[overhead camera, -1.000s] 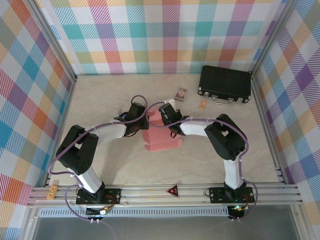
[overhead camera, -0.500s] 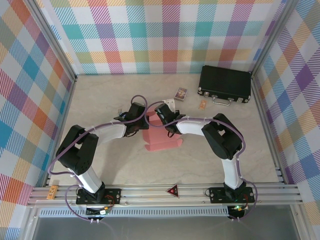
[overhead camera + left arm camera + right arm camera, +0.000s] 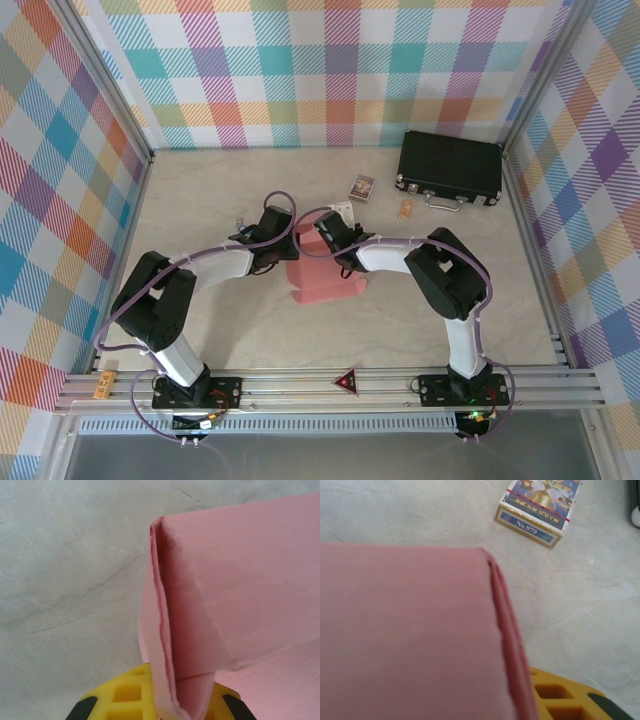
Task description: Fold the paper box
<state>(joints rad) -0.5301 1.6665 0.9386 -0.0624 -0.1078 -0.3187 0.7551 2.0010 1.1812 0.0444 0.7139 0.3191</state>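
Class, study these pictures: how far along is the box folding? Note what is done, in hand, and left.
Done: one panel of the box is creased and stands as a doubled wall. In hand: the left gripper is shut on that wall's end; the right gripper sits at its other end, grip unclear. Left: the lower part lies flat on the table, so no closed box yet.

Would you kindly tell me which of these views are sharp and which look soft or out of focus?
Top external: evenly lit and sharp, only faint shadows on the table. Left wrist: the paper box crease and the table veins are crisp. Right wrist: the near pink panel is blurred, while the card packet behind it stays legible.
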